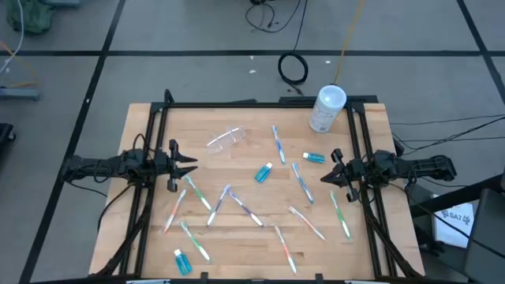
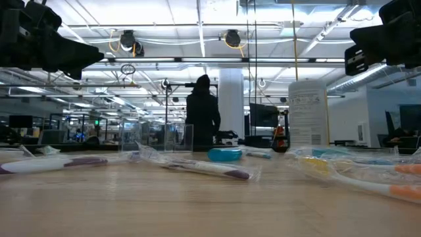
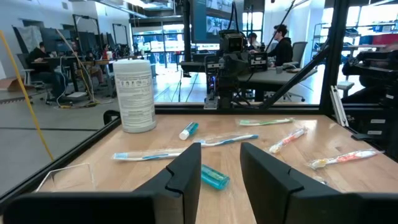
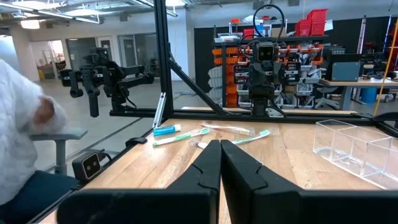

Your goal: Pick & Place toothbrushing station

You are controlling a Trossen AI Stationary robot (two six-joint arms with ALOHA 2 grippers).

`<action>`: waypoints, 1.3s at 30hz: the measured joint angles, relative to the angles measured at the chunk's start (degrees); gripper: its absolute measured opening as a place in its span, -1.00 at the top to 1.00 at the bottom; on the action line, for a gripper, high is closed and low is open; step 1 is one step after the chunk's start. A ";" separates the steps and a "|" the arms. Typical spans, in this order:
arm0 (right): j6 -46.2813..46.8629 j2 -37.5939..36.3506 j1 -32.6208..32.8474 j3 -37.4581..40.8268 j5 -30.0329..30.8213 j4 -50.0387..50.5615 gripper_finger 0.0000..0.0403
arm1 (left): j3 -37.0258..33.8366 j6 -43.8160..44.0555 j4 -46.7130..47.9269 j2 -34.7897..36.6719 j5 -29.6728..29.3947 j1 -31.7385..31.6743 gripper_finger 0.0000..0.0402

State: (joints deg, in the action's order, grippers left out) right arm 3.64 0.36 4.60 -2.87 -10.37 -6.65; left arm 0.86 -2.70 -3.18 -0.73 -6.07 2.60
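Note:
Several slim pastel toothbrushes lie flat and scattered over the wooden table. Three teal white-capped tubes lie among them: one mid-table, one farther right, one at the near left. A clear plastic compartment holder rests at the far middle, also seen in the right wrist view. My left gripper hovers level over the table's left side, open, with nothing between its fingers. My right gripper hovers over the right side, shut and holding nothing.
A tall whitish canister stands upright at the far right corner. A black frame runs along the table's far edge and both sides. A person in a white sleeve is beyond the table's near side.

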 joint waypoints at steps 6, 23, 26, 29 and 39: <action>0.00 0.00 -0.01 -0.01 0.00 0.01 0.98 | 0.00 -0.01 0.00 -0.02 0.01 0.00 0.41; 3.14 0.02 -0.02 0.00 -0.15 -1.69 0.98 | 0.00 1.24 -1.43 -0.02 0.28 0.02 0.41; 2.82 0.02 0.00 -0.01 -0.15 -1.70 0.98 | -0.02 5.06 -9.71 -0.02 3.22 -0.01 0.41; -3.09 0.04 -0.05 -0.02 1.96 -3.65 0.98 | 0.00 5.29 -19.05 0.00 11.41 -0.01 0.41; -25.76 0.47 -0.06 0.00 18.99 -27.04 0.98 | 7.73 1.58 -5.03 -5.75 3.46 -0.01 0.41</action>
State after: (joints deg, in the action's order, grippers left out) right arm -22.12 0.83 4.54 -2.87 8.61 -33.69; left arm 8.59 -1.12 -8.21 -6.49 -2.62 2.58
